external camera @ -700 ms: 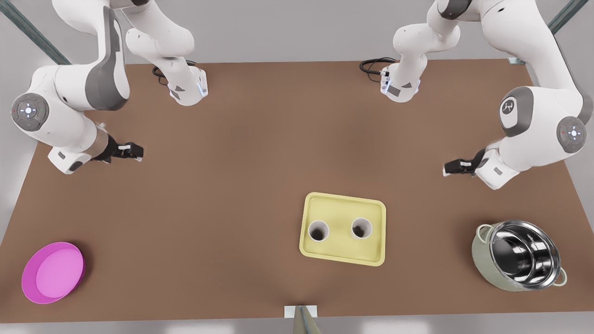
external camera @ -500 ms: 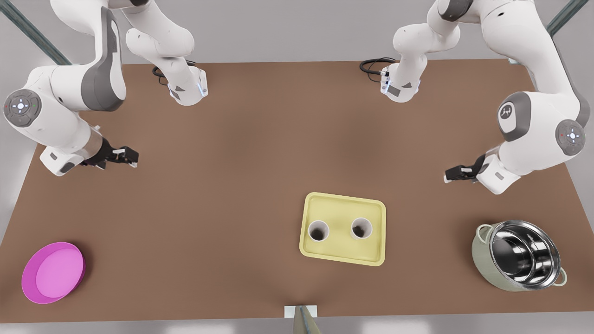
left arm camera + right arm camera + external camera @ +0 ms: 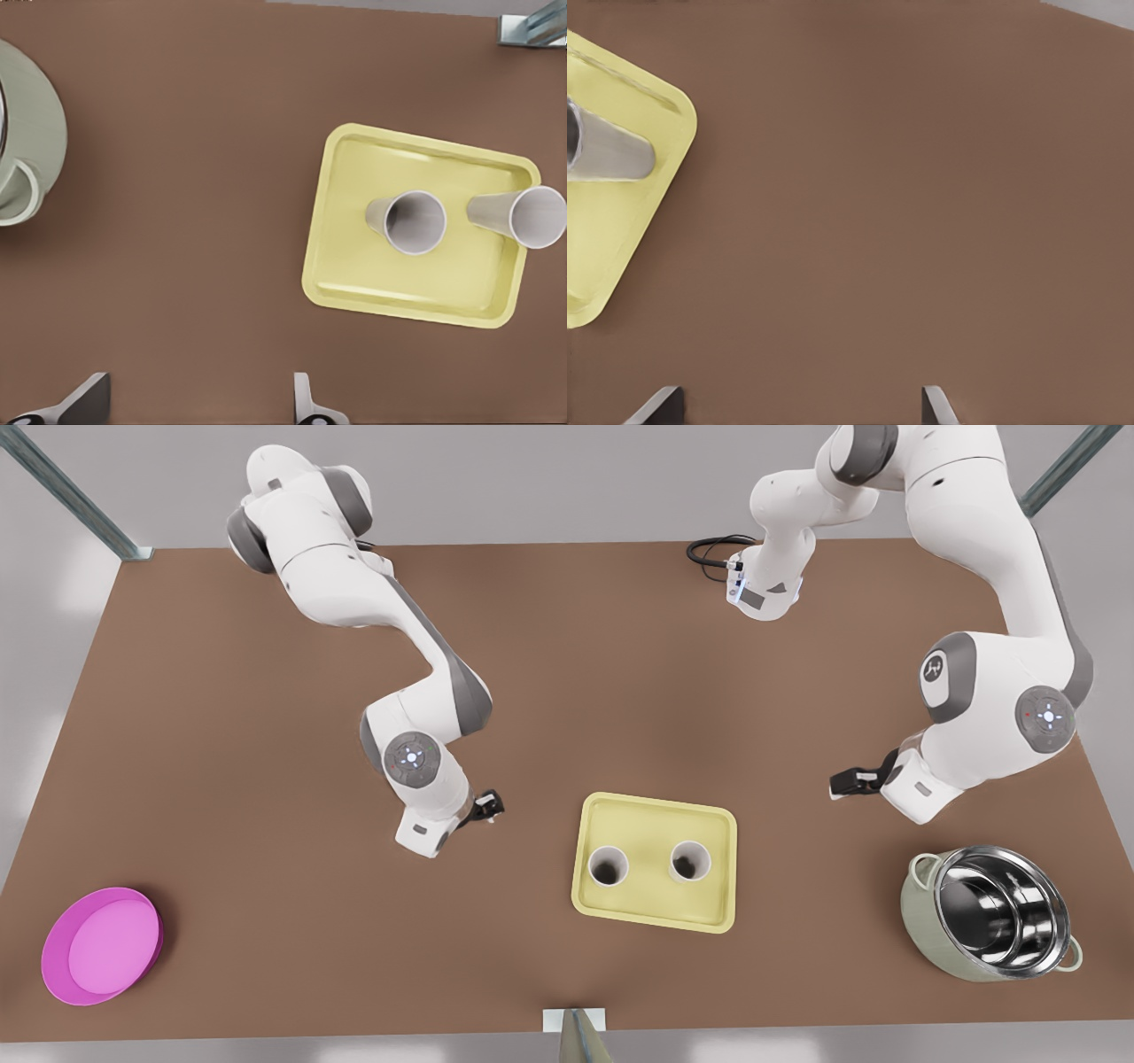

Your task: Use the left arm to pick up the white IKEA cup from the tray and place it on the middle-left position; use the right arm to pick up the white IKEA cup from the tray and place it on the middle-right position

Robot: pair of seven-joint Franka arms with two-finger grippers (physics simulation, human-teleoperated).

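Two white cups stand upright on the pale yellow tray (image 3: pixel 656 815): one (image 3: pixel 608 865) toward the front view's left, the other (image 3: pixel 690 861) toward its right. In the left wrist view both cups (image 3: pixel 407 221) (image 3: pixel 527 217) stand on the tray (image 3: pixel 354 257). My left gripper (image 3: pixel 840 785) (image 3: pixel 197 405) hangs open and empty at the front view's right, between tray and pot. Just off the tray's other end, at the front view's left, is my right gripper (image 3: pixel 492 808) (image 3: pixel 797 405), open and empty. Its view catches a tray corner (image 3: pixel 620 230) and one cup (image 3: pixel 607 152).
A steel-lined pot with handles (image 3: pixel 988 912) (image 3: pixel 31 133) sits at the front view's right near the table's front edge. A round pink dish (image 3: pixel 102 946) lies at the front left corner. Bare brown tabletop stretches behind the tray.
My right arm has swung from the table's edge at the front view's left across to just beside the tray. My left gripper has shifted slightly toward the tray. The cups have not moved.
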